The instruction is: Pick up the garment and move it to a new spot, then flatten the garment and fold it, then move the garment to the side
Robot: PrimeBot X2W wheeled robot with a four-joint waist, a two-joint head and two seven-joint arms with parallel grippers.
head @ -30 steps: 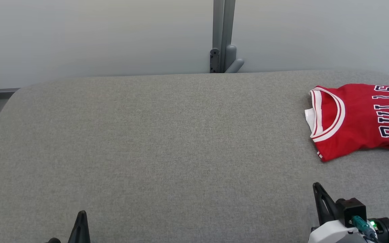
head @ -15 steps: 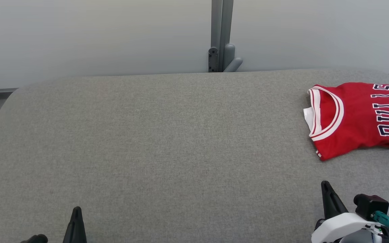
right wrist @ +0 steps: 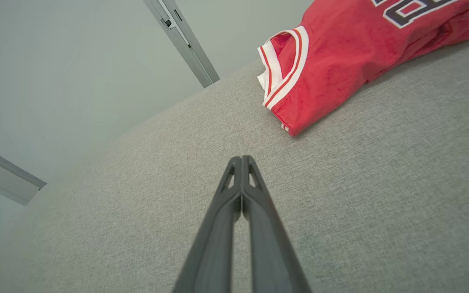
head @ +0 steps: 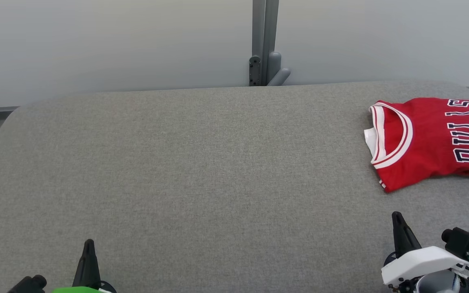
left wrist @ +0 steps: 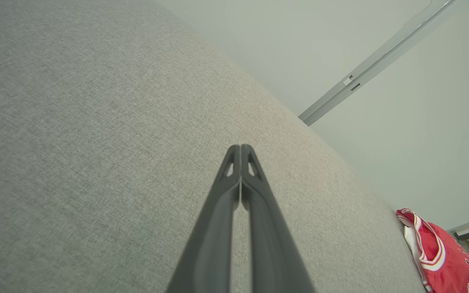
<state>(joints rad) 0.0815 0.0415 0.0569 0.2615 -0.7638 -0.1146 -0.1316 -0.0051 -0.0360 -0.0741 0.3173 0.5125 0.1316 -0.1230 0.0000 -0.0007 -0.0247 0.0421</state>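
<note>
Two grippers: we see the left gripper (left wrist: 240, 149) and the right gripper (right wrist: 241, 159) each with its fingers pressed together tip to tip, holding nothing; both sit low over the bare grey bench (head: 202, 171), near its front edge

Garment: the garment (head: 430, 142) is a red jersey with a white-trimmed collar and dark lettering; it lies at the far right of the bench, well apart from the left gripper, nearer the right one, touched by neither

Done: we judge the folding finished, since the garment lies as a compact, fairly flat packet with the collar on top; it also sits off to one side, so the last move looks made as well

Left: little or nothing, by our reading; at most a tidy of the lower edge, which looks slightly rumpled

Cut off: the garment's right part runs past the edge of the head view, so we cannot judge the whole fold

Hard to make out: a white scrap beside the collar, label or inner layer, we cannot tell; the fingertips, though, do not touch the bench

Backdrop: a pale wall (head: 116, 44) with a grey post (head: 264, 40) behind the bench
</note>
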